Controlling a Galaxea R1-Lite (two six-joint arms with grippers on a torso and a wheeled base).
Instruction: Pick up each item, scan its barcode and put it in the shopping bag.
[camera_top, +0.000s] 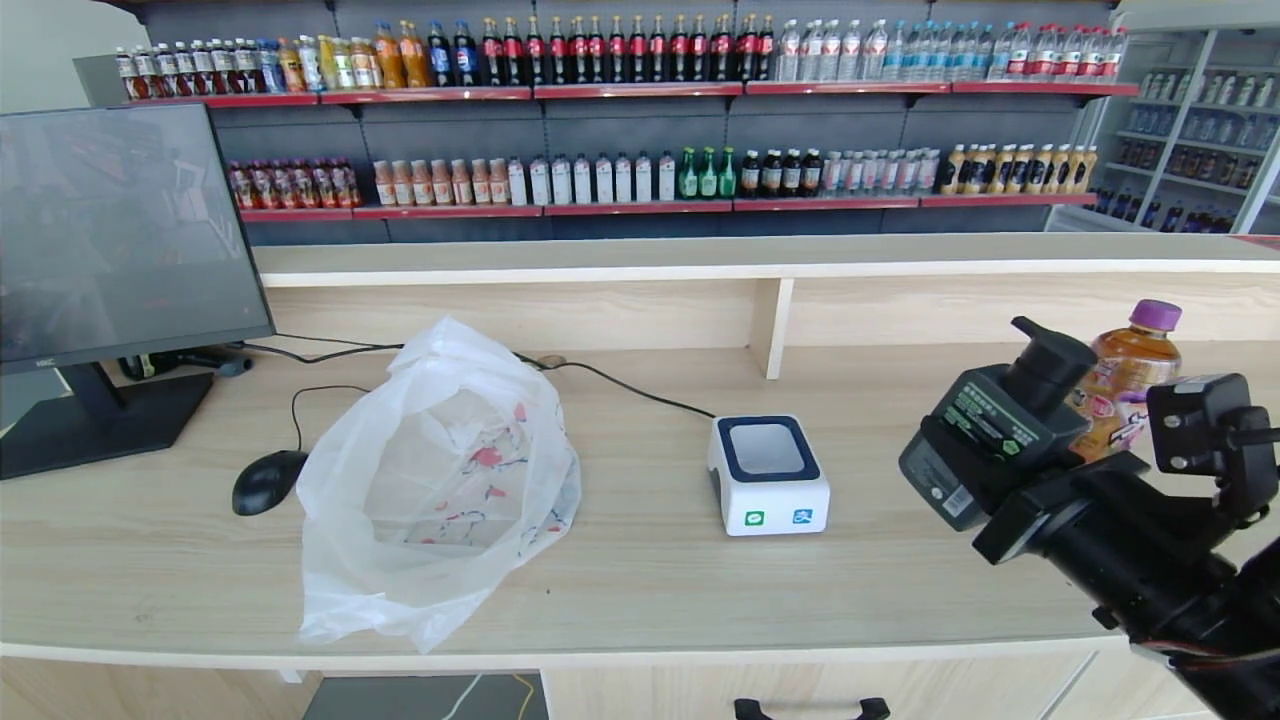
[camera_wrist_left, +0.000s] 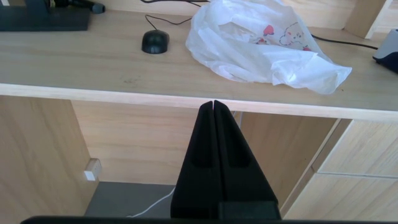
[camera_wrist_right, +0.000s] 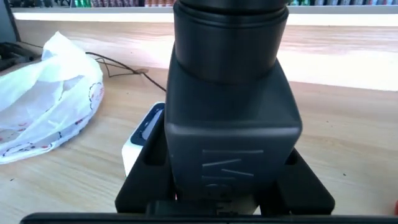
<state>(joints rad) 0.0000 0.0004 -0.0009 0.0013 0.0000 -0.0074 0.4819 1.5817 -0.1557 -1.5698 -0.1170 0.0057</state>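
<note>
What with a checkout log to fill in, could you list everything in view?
shopping bag: one, translucent white with red print, lying on the counter left of centre
scanner: one, white, blue-framed, mid-counter
mouse: one, black, beside the bag
monitor: one, black, counter's left end
black container: one, green label, held above the counter's right side
orange bottle: one, purple cap, counter's right end
shelf bottles: many, mixed colours, back wall
left hand: shut, black, below the counter's front edge
right hand: black, shut on the black container
</note>
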